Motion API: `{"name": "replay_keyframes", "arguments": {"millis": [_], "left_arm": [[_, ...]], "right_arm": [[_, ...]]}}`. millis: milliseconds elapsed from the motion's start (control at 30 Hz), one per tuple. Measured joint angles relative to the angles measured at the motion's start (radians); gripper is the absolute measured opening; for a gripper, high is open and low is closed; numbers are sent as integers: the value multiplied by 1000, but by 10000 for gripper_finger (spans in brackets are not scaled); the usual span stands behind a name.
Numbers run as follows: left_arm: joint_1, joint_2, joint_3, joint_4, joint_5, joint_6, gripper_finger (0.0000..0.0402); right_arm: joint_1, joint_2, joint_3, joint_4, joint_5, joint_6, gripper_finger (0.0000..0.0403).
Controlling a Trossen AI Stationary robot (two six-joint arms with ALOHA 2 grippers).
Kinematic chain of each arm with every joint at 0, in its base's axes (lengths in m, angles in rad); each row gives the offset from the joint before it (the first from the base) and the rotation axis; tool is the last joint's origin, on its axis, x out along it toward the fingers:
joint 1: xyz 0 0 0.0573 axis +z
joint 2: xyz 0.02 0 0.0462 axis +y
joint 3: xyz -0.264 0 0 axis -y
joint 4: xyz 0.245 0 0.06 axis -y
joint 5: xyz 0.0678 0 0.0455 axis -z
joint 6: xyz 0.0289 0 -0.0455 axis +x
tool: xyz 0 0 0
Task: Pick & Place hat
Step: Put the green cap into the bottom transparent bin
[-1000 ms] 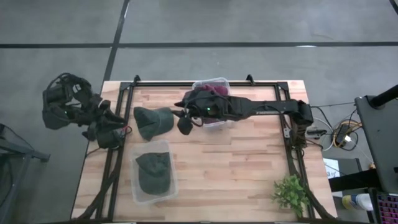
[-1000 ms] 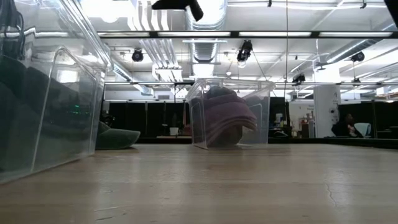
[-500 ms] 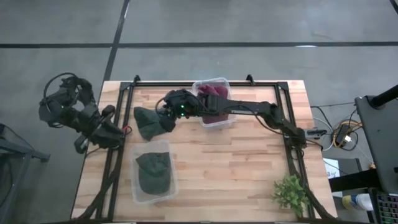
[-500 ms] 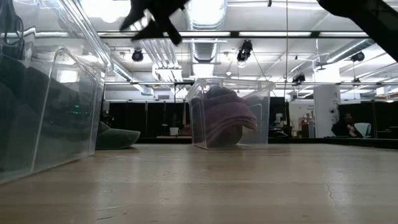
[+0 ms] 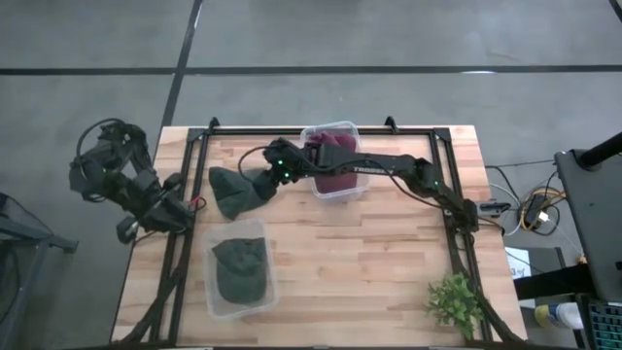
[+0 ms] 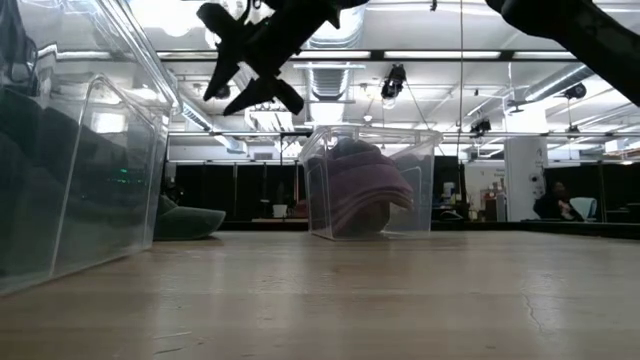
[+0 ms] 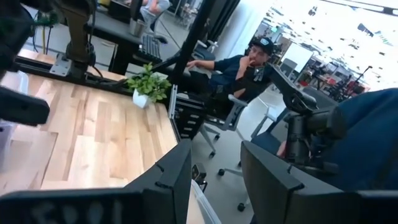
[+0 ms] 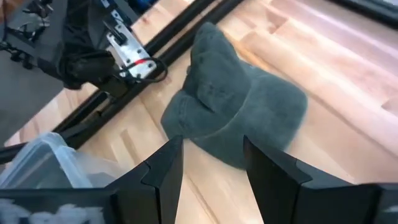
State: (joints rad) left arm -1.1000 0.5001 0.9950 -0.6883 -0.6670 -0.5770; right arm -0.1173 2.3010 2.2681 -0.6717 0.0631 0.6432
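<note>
While the loose green hat (image 5: 236, 190) lies flat on the table (image 5: 389, 262) between the left rail and the bin of purple hats (image 5: 335, 160), the right gripper (image 5: 258, 181) hangs well above it, fingers parted and empty. The left gripper (image 7: 214, 171) waits above the table's left edge, fingers apart, empty.

I am working in a big open lab or workshop hall. My butcher-block table (image 5: 369, 253) stands on a grey concrete floor (image 5: 389, 39) marked with dark lines. Looking across it I see exposed ceiling ducts (image 6: 330, 75) and hanging lights. Past the table's end a person (image 7: 239, 65) sits in a rolling office chair (image 7: 227, 127), with more workstations behind.
</note>
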Motion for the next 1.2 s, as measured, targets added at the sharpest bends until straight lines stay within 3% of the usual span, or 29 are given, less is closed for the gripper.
{"name": "replay_keyframes", "arguments": {"millis": [267, 400, 600, 700, 967, 1100, 1200], "left_arm": [[0, -19, -33, 0, 3, -8, 131], [0, -29, -61, -2, 4, -46, 131], [0, -35, -80, -1, 5, -78, 131], [0, -39, -82, -1, 5, -79, 131], [0, -61, -81, -1, -19, -90, 131], [1, -74, -71, -9, -123, -152, 131], [3, -69, -52, -43, -146, -156, 131]], "right_arm": [[78, -5, 0, -50, -22, 61, 156], [140, -6, -1, -118, 102, 173, 144], [213, -4, -57, -197, 389, 376, 125], [210, -4, -81, -193, 394, 451, 117], [218, -25, -84, -187, 392, 426, 109], [229, -87, -81, -238, 481, 415, 113], [253, -141, -80, -313, 564, 426, 115]]}}
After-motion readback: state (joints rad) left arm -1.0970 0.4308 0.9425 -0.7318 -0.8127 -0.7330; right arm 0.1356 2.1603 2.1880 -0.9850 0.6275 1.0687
